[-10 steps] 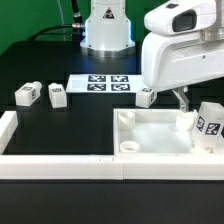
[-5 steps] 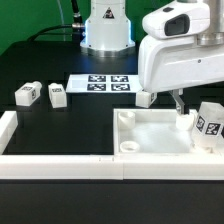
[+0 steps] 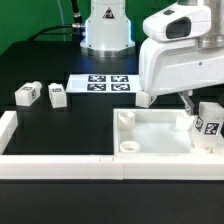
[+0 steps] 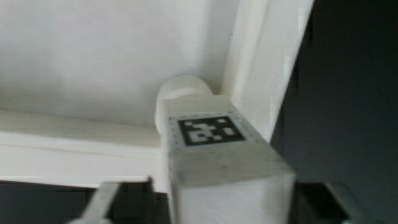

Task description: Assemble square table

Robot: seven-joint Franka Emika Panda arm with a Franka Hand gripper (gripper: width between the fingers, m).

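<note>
Toward the desk's corner at the exterior view's near right, the gripper (image 3: 198, 109) is closing around one leg (image 3: 209, 126) over the tabletop (image 3: 150, 137). Apparently none is fitted, and three loose legs (image 3: 26, 95) (image 3: 57, 95) (image 3: 146, 98) wait.

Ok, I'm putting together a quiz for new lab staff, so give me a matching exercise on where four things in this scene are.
Things:
1. tagged leg
2. pair of loose legs
3. marker board
4. table top

Places:
A. lying flat in front of the robot base
B. side by side at the exterior view's left
C. in the gripper, at the exterior view's right
D. next to the long white rail, exterior view's lower right

Pairs: 1-C, 2-B, 3-A, 4-D
</note>
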